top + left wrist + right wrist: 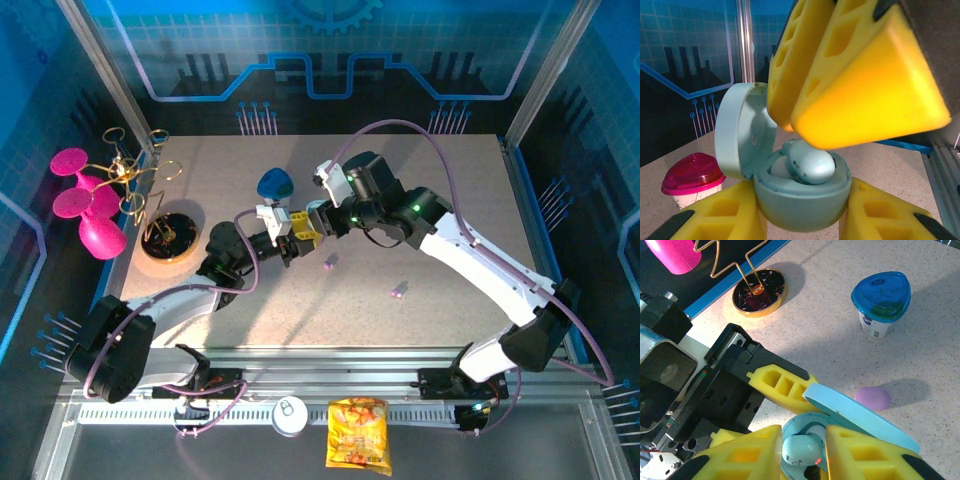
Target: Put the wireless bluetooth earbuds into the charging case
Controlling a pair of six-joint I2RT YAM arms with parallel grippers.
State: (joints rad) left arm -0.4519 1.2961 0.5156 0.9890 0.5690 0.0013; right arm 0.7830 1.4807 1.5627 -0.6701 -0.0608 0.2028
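My left jaws clamp the open case [801, 202]; my right jaws are part open around the blue earbud [801, 450], sitting in the case's mouth.

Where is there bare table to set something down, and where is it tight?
Bare: far right corner behind right arm; near strip between lilac earbuds and rail. Crowded: mid-table, left pincer and right pincer at the open case, blue-lidded cup and gold stand near.
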